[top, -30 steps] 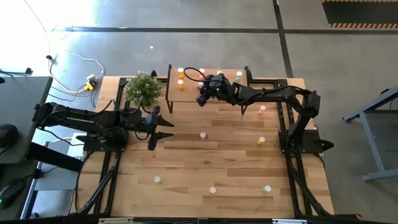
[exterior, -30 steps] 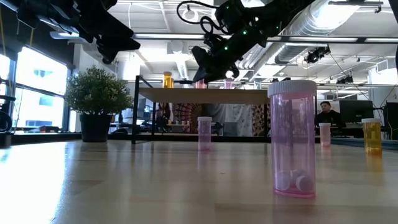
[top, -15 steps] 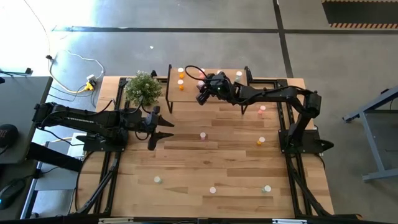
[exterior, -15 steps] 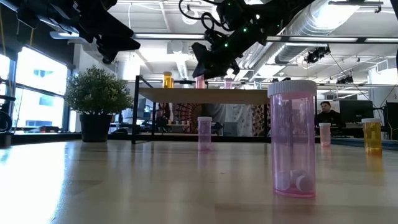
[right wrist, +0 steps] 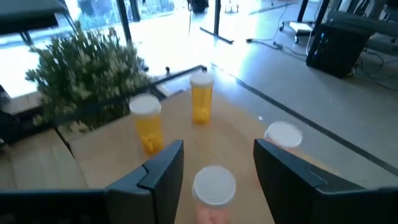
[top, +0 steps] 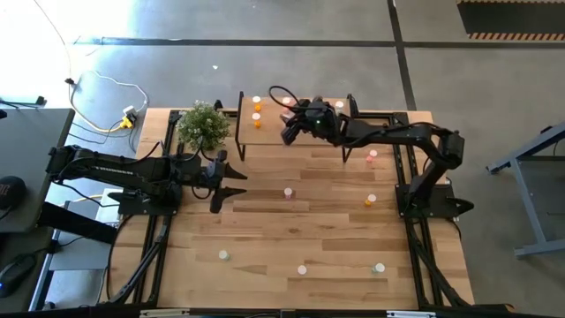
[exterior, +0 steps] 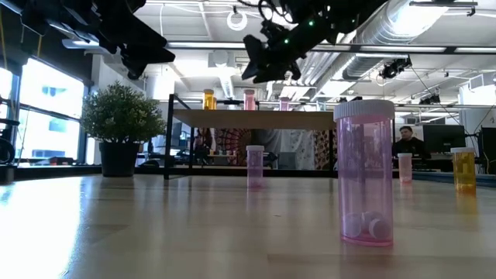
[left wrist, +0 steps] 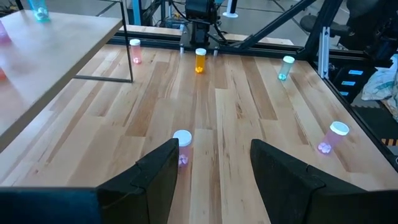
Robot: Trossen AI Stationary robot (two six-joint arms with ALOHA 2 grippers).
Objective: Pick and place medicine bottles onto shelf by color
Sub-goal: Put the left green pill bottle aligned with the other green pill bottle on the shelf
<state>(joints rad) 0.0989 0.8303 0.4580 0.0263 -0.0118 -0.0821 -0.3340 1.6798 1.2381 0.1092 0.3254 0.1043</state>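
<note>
Right gripper [top: 289,134] hovers open and empty over shelf [top: 274,132], pink bottle [right wrist: 213,190] standing below beside two orange bottles [right wrist: 147,123]. Next: fetch pink bottle [top: 288,193] mid-desk. Left gripper [top: 231,186] open, idle at left edge.

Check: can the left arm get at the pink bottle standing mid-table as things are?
Probably yes. The left gripper is open and hangs facing the pink bottle, with only bare table between them. The right gripper is off over the shelf.
</note>
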